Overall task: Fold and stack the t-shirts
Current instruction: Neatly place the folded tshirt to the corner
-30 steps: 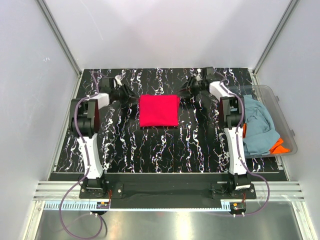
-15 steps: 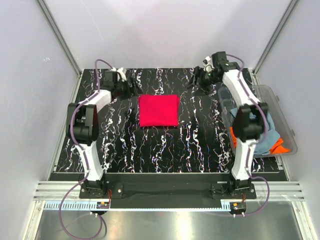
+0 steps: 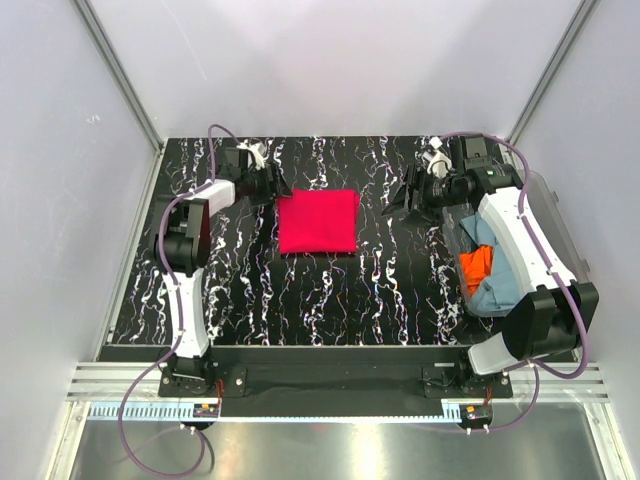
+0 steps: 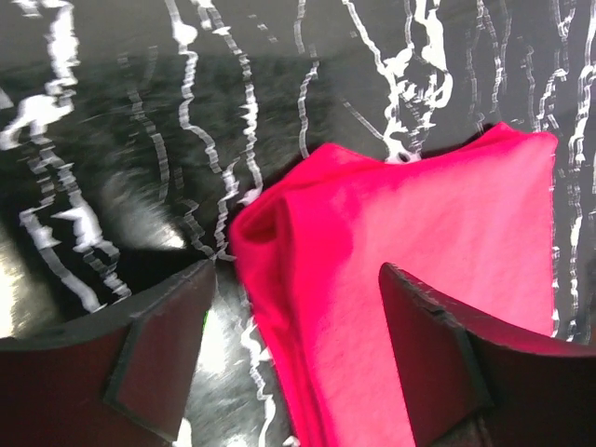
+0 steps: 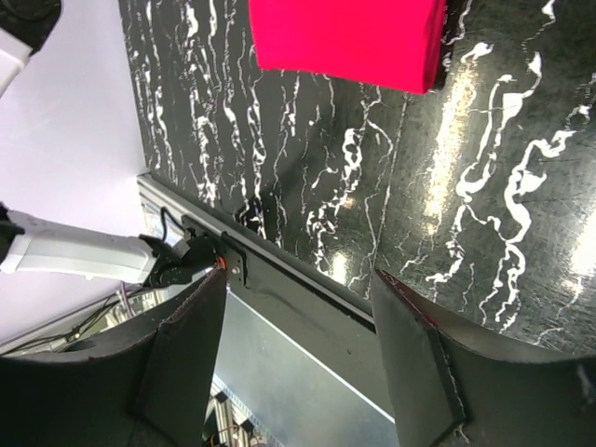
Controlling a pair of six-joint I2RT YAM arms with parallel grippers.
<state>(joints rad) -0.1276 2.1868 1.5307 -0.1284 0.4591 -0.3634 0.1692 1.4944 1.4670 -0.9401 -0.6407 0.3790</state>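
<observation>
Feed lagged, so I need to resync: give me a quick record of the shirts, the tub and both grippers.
red t-shirt: folded, flat on the table
left gripper: open, empty, fingers at the shirt's far-left corner
right gripper: open, empty, right of the red shirt
clear plastic tub: right side of the table
in tub: orange t-shirt and grey-blue t-shirt, crumpled
stack: not yet begun

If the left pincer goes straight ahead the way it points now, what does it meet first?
Most likely the folded crimson red cloth t-shirt: its near corner lies just ahead of the open left pincer. Whether it would hit or pass over is unclear.
</observation>
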